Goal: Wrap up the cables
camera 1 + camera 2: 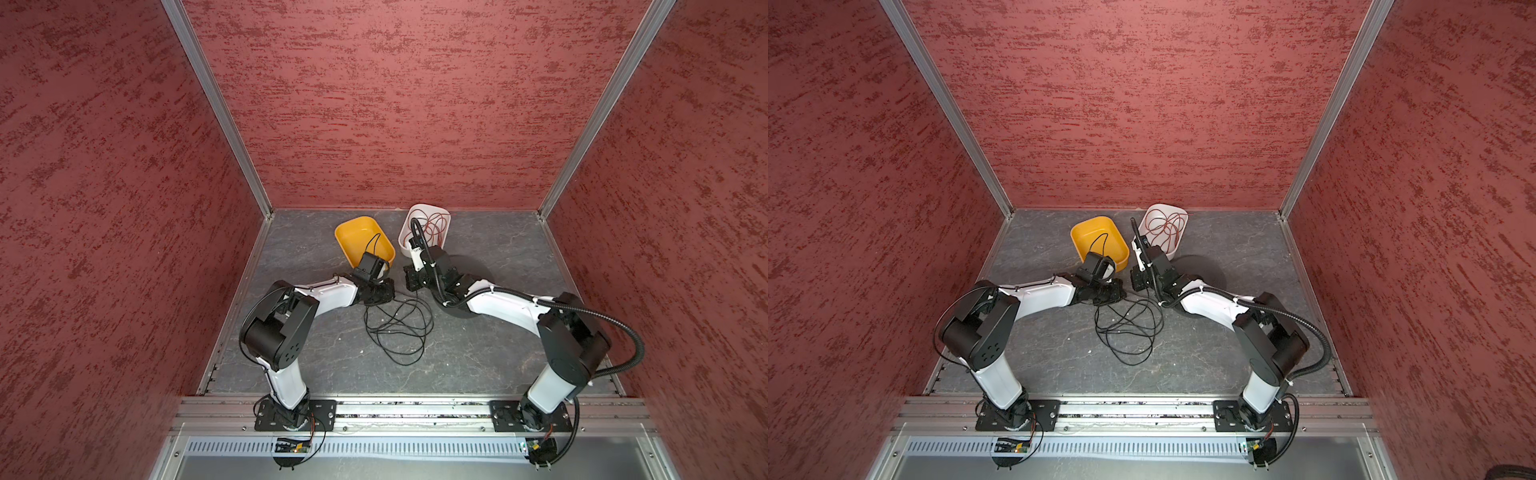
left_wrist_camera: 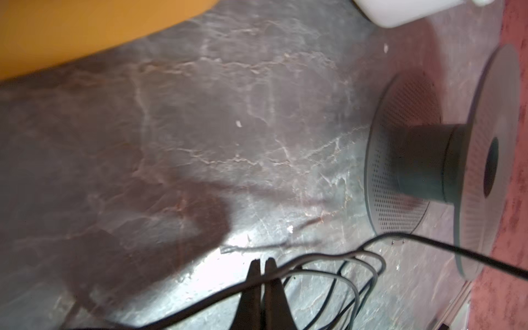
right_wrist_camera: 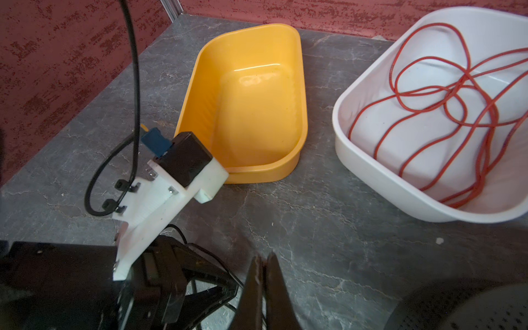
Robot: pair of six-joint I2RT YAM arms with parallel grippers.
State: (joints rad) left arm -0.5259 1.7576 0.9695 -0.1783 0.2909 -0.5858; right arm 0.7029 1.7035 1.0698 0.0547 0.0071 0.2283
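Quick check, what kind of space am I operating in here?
Looks like an enclosed lab test cell, not a home: red textured panels in aluminium framing, arm bases bolted to a rail, loose black cable on a slate-look tabletop.

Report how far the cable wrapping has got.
Done: nothing wound yet; the spool hub is bare. In hand: the left gripper is shut on a strand of the black cable; the right gripper is shut, its hold unclear. Left: the black cable is a loose tangle on the table, and a red cable lies loose in the white tray.
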